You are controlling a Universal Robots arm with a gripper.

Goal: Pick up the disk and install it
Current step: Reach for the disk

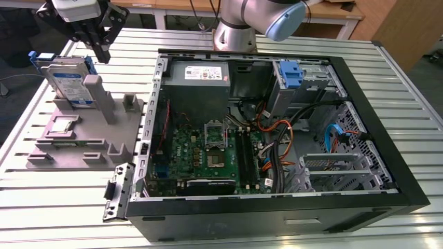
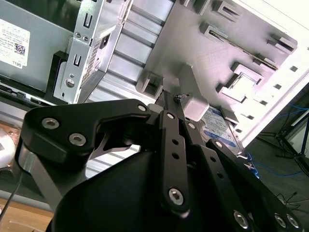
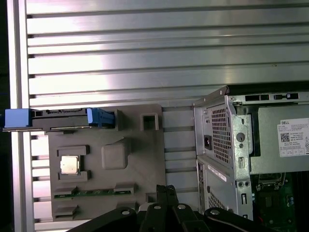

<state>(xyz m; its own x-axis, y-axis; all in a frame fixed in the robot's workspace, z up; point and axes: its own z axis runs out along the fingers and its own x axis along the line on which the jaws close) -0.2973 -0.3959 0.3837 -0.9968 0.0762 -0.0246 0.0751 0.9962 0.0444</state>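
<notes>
The disk (image 1: 69, 83) stands on edge in a slot of the grey fixture plate (image 1: 83, 142), at the exterior view's left of the open computer case. It is silver-grey with a blue-and-white label and blue rails. The first wrist view shows the disk (image 3: 58, 119) edge-on, and in the second wrist view the disk (image 2: 219, 126) peeks out behind the fingers. My gripper (image 1: 104, 54) hangs just above the fixture, slightly to the exterior view's right of the disk's top, without touching it. Its black fingers are shut together with nothing between them, as both wrist views show: gripper (image 3: 166, 192), gripper (image 2: 170, 99).
The open computer case (image 1: 387, 155) lies on the slatted metal table (image 1: 62, 192). Inside are a grey power supply (image 1: 199, 75), a motherboard (image 1: 207, 155), cables, and a bare blue bracket (image 1: 292, 75) in the drive bay. A processor chip (image 3: 69, 166) and memory stick (image 3: 91, 192) rest on the fixture.
</notes>
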